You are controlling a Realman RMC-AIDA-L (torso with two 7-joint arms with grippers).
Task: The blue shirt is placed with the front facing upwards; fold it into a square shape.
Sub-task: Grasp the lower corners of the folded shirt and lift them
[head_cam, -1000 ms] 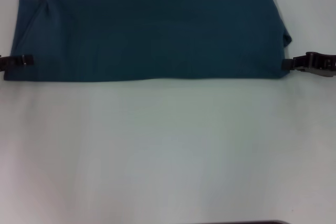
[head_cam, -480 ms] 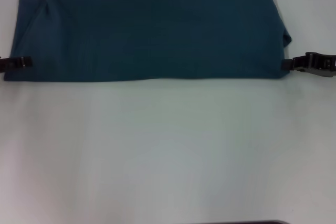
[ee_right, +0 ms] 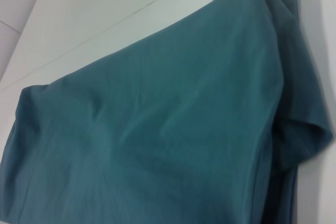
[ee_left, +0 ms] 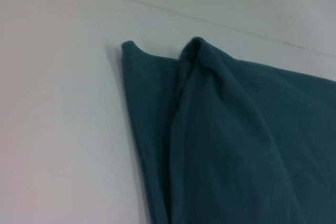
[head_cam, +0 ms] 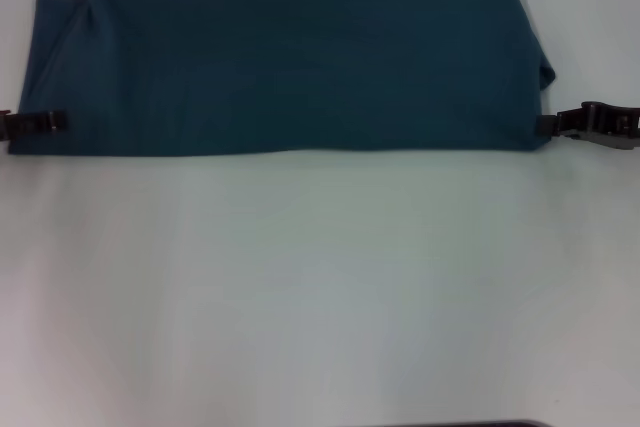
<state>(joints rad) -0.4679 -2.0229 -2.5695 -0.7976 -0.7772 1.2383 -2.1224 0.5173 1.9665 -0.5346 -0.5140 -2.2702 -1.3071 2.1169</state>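
The blue shirt [head_cam: 290,62] lies on the far part of the white table [head_cam: 320,287], folded into a long flat band running left to right with no lettering showing. My left gripper [head_cam: 55,122] sits low at the band's near left corner, reaching just over the cloth's edge. At the near right corner my right gripper [head_cam: 550,124] meets the shirt's side edge. The left wrist view shows the blue shirt [ee_left: 236,145] with stacked folded layers at its corner. In the right wrist view the blue shirt [ee_right: 157,129] fills most of the picture, with a bunched fold at one end.
Bare white tabletop stretches from the shirt's near edge toward me. A dark strip [head_cam: 460,424] shows at the table's near edge. A thin seam line [ee_left: 210,22] crosses the table beyond the shirt.
The left gripper has crept slightly toward me and a little further over the shirt's corner. The shirt and the right gripper have not visibly moved.
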